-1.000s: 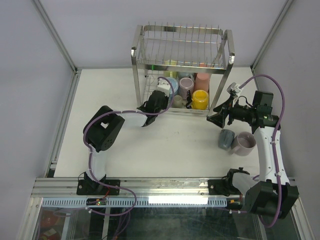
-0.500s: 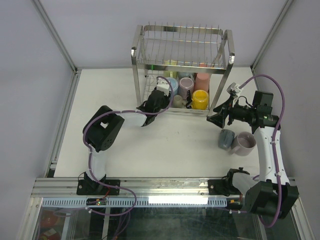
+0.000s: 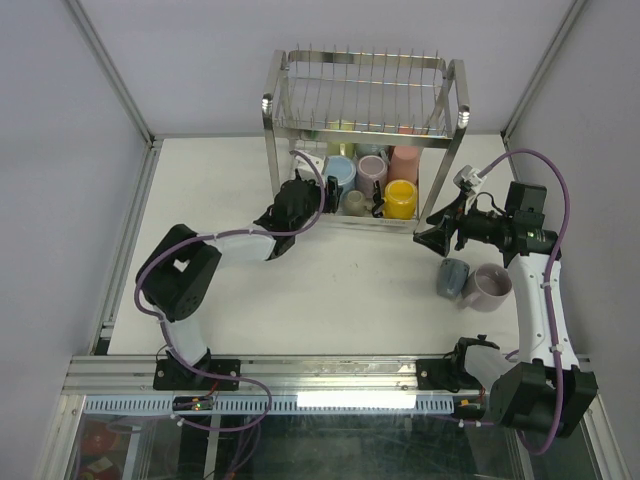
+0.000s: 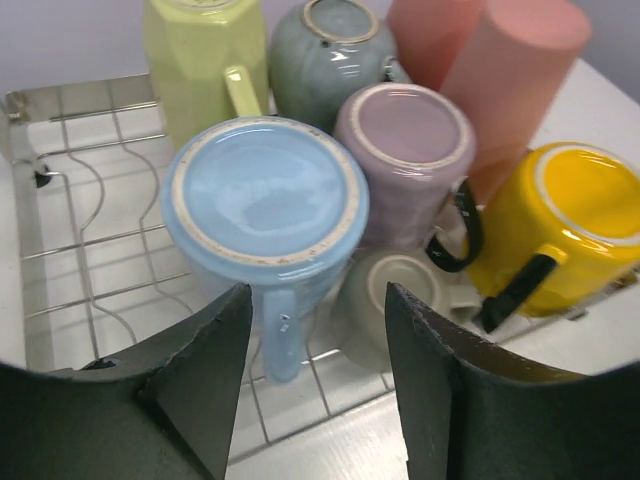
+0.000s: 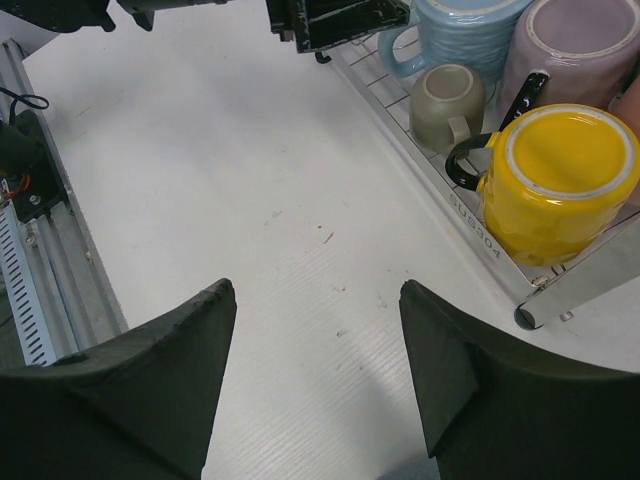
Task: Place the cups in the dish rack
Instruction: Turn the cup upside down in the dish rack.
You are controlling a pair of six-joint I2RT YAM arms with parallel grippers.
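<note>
The dish rack (image 3: 270, 105) stands at the back of the table. Its lower tier holds upside-down cups: light blue (image 4: 265, 200), mauve (image 4: 405, 140), yellow (image 4: 570, 230), pink (image 4: 520, 60), pale green (image 4: 200, 60), grey-blue (image 4: 325, 45) and a small grey-beige one (image 4: 405, 270). My left gripper (image 4: 318, 300) hovers open at the rack's front edge, just short of the light blue cup's handle, holding nothing. Two cups lie on the table at the right, a grey-blue one (image 3: 452, 277) and a mauve one (image 3: 487, 287). Just behind them, my right gripper (image 3: 432, 238) hangs open and empty over bare table.
The rack's upper tier (image 3: 365, 75) of upright wires overhangs the stored cups. Bare wire floor (image 4: 90, 250) shows left of the light blue cup. The rack's front rail (image 5: 470, 215) runs close to my right gripper (image 5: 316, 290). Metal rails border the table.
My left gripper has opened, let go of the light blue cup in the lower tier, and moved up. The right arm has not moved.
</note>
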